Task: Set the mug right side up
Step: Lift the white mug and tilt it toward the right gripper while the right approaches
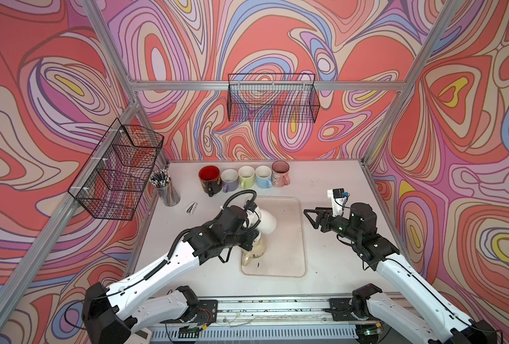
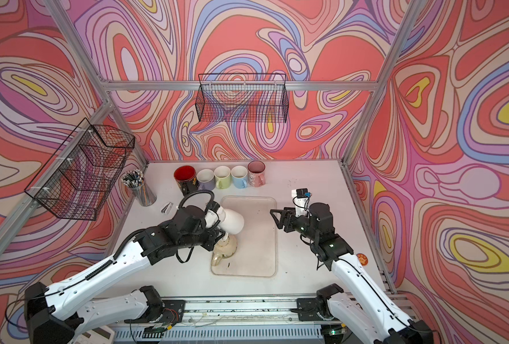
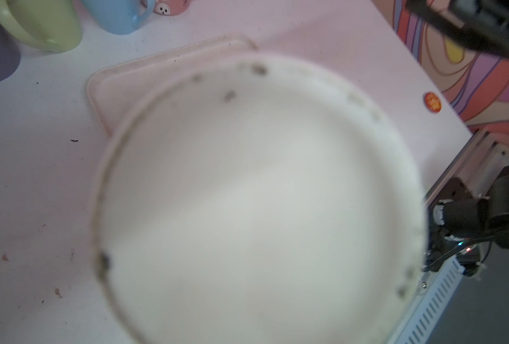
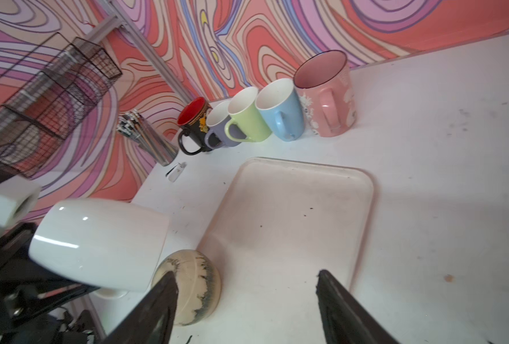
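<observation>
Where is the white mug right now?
In both top views the white mug is lifted on its side left of centre, over the tray's left edge, just above the beige mug.

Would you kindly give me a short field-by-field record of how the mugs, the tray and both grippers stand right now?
Left gripper: shut on the glossy white ceramic mug, which is lifted and on its side near the tray's left side
Right gripper: open, empty, by the tray's right edge
Cream ceramic mug with dark streaks: upside down on the beige rectangular plastic tray
Back row: five coloured mugs, all upright
Task state: white mug not yet upright
</observation>
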